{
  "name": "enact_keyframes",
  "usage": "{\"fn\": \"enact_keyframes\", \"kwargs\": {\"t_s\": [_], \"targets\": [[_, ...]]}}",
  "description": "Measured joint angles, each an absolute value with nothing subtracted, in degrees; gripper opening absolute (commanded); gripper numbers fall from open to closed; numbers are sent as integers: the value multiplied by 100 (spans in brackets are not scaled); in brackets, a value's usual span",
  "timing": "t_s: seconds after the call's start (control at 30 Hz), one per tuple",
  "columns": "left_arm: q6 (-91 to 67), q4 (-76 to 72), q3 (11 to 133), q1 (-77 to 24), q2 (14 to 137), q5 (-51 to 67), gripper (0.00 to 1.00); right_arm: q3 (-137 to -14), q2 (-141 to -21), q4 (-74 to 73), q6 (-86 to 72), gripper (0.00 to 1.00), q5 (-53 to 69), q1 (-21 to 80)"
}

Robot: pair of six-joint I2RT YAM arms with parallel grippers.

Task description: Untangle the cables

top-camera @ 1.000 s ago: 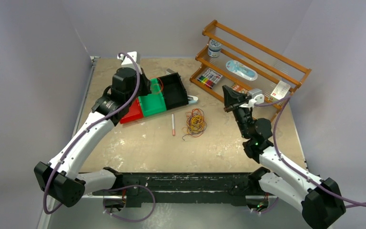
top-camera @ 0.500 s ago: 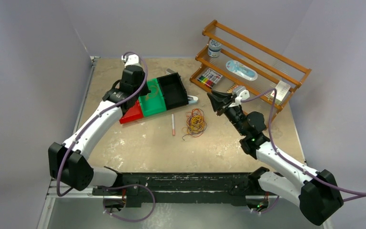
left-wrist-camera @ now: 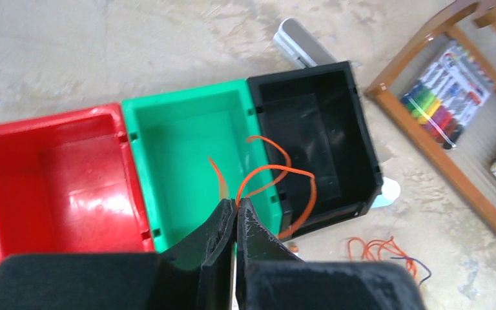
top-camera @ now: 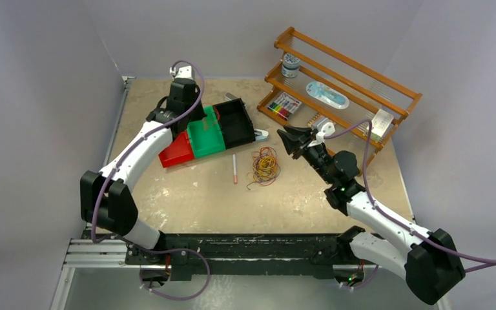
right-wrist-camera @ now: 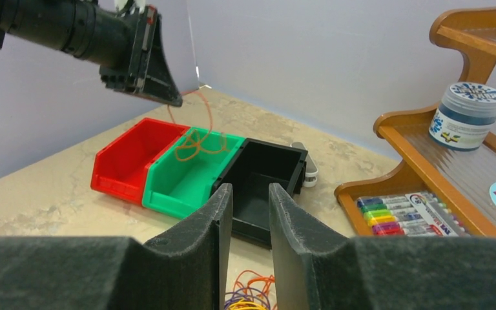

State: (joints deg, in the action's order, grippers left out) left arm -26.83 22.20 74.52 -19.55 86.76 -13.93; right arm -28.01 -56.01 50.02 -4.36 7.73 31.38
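Orange wire (left-wrist-camera: 272,173) clamped in the left gripper (left-wrist-camera: 236,206), held over the bins.
Left wrist view: jaws closed on the wire at lower centre of frame. Its loops hang over the green bin (left-wrist-camera: 174,142) and the black bin (left-wrist-camera: 310,110), with the red bin (left-wrist-camera: 51,168) at left. Cable bundle (top-camera: 265,165) lies on the table (top-camera: 187,194) at centre of the top view, well apart from the left gripper. It is near, and lower left of, the right gripper (top-camera: 287,139), whose fingers stand slightly parted, holding nothing.
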Motion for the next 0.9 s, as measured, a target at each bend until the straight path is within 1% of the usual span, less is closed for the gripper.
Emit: {"fn": "enact_keyframes", "kwargs": {"t_s": [0.23, 0.33, 0.63, 0.83, 0.9], "targets": [[-2547, 1994, 8390, -2298, 9122, -1140, 0, -2753, -5699, 5004, -521, 31, 856, 3138], [-2543, 1750, 8615, -2434, 9389, -1041, 0, -2703, -5699, 5011, -552, 31, 858, 3138], [-2552, 1417, 8650, -2440, 10473, -996, 0, -2626, -5699, 5000, -604, 32, 878, 3138], [-2604, 1258, 8586, -2440, 10715, -1068, 0, -2600, -5697, 4995, -607, 32, 884, 3138], [-2617, 1166, 8595, -2440, 10818, -1068, 9, -2600, -5697, 4998, -607, 33, 884, 3138]]}}
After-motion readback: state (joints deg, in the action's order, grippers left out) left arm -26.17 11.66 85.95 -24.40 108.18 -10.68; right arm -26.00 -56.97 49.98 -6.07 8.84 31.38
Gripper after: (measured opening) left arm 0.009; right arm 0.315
